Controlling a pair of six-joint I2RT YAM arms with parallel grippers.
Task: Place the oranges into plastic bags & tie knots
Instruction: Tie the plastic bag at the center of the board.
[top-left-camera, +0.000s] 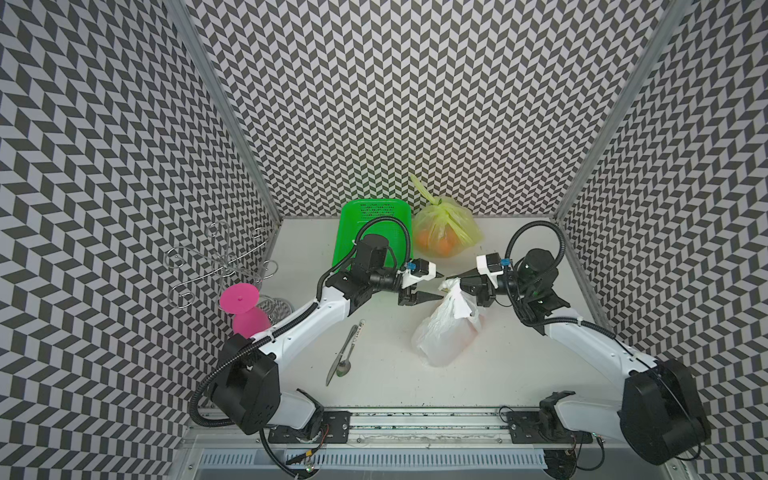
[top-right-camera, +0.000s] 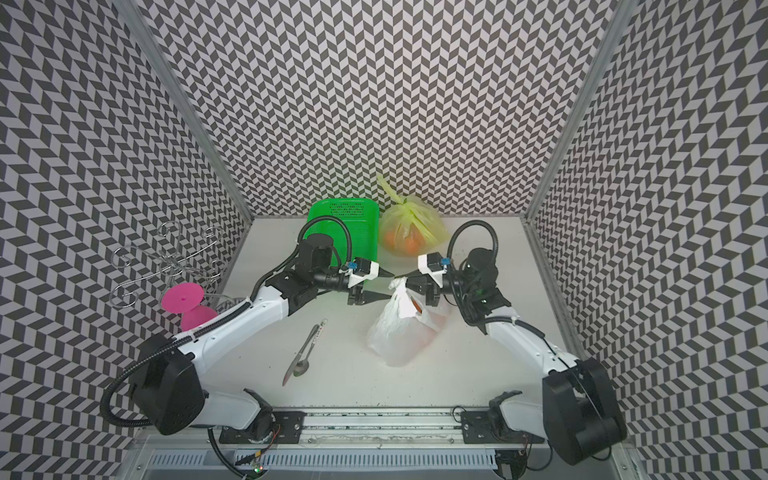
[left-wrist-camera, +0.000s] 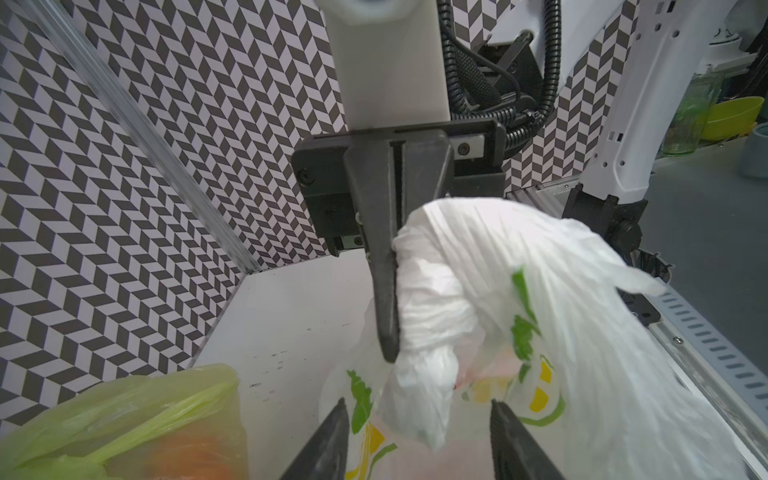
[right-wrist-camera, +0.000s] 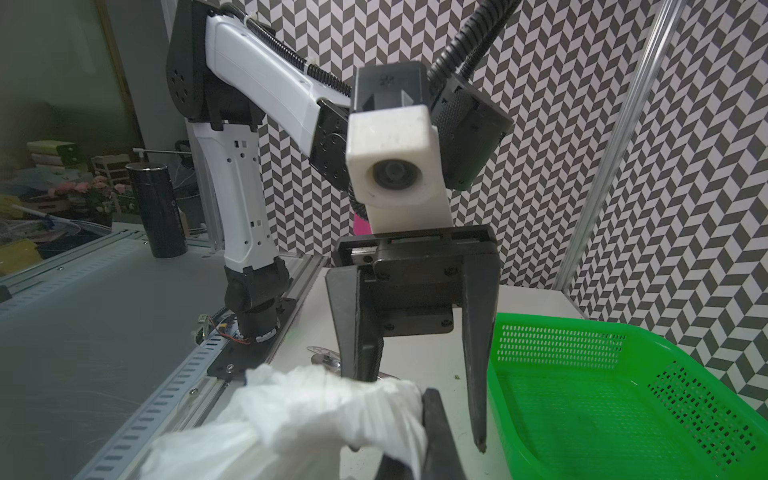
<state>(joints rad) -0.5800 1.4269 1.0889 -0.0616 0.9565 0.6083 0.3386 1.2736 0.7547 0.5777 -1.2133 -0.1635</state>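
Observation:
The white lemon-print plastic bag (top-left-camera: 446, 332) (top-right-camera: 399, 336) lies at mid-table, with orange showing faintly through it. Its twisted white handle strip (left-wrist-camera: 432, 307) is lifted, and my right gripper (top-left-camera: 448, 277) (right-wrist-camera: 424, 415) is shut on it. My left gripper (top-left-camera: 439, 286) (left-wrist-camera: 417, 407) faces the right one and stands open, the handle's loose tail hanging between its fingers without being pinched. The yellow-green bag (top-left-camera: 446, 226) (left-wrist-camera: 124, 415) sits at the back, its handles tied in a knot (top-left-camera: 436, 203) and oranges (top-left-camera: 434, 243) inside.
A green mesh basket (top-left-camera: 374, 220) (right-wrist-camera: 623, 395) stands at the back, partly under my left arm. A knife and spoon (top-left-camera: 345, 353) lie at front centre. A pink cup (top-left-camera: 245, 307) and a wire rack (top-left-camera: 216, 266) stand at the left wall.

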